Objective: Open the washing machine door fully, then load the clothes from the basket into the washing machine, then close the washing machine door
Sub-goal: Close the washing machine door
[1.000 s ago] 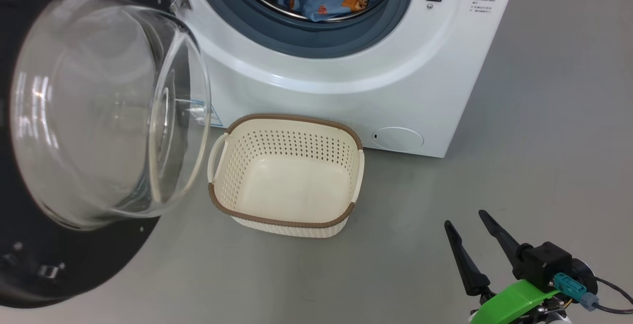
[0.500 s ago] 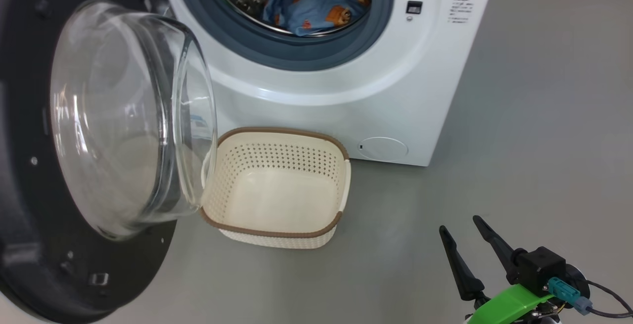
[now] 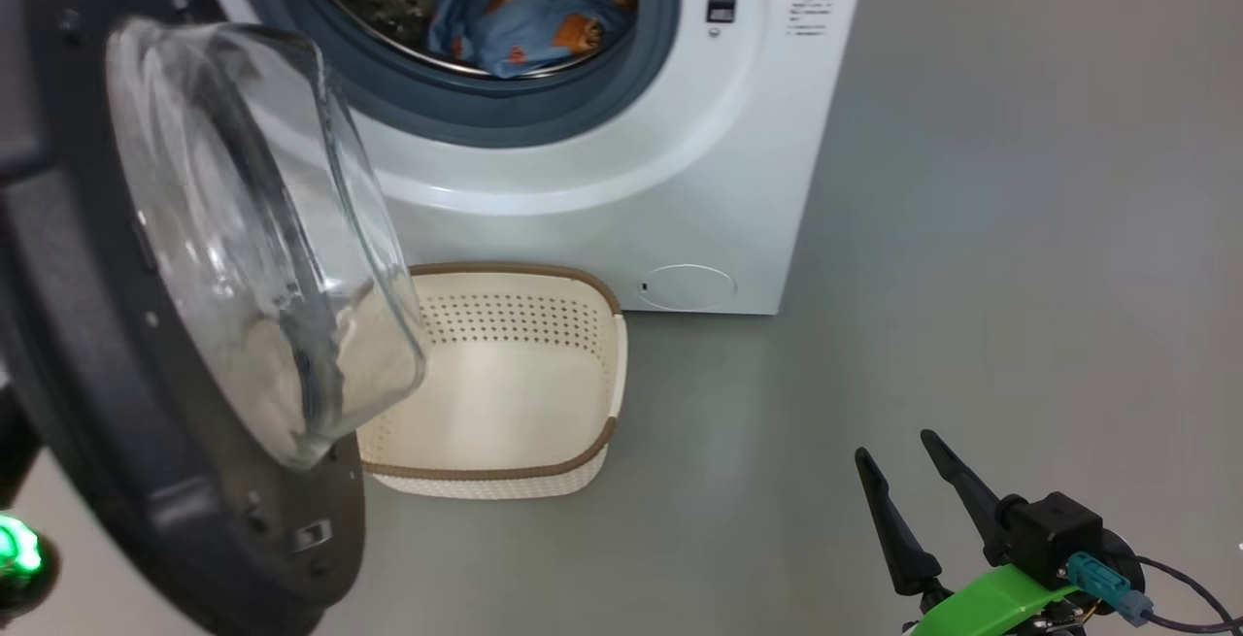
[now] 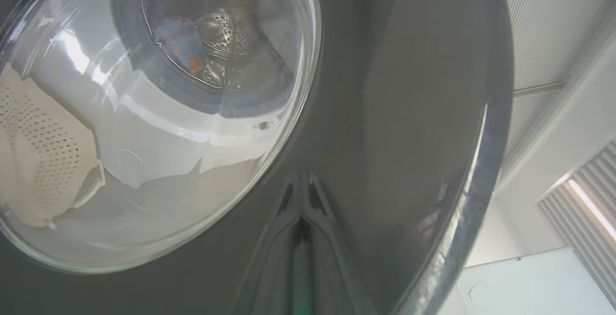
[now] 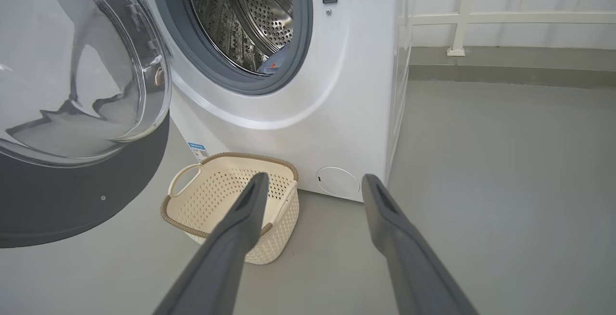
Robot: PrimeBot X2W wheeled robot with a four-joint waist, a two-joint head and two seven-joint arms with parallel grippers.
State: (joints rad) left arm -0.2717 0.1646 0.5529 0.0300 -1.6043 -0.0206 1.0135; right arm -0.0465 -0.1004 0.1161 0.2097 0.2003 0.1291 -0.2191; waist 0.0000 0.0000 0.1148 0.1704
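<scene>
Grey floor; right fingers wide apart, empty; left fingers together against the washing machine door.

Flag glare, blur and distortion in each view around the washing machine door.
Head view: the glass of the washing machine door is smeared and warps the basket behind it. Left wrist view: bright glare on the glass, the left end effector soft and dim. Right wrist view: sharp, with pale reflections across the glass.

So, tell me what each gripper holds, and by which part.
Nothing is held. The right gripper is open over the floor; the left gripper is shut empty, fingertips at the rim of the washing machine door.
</scene>
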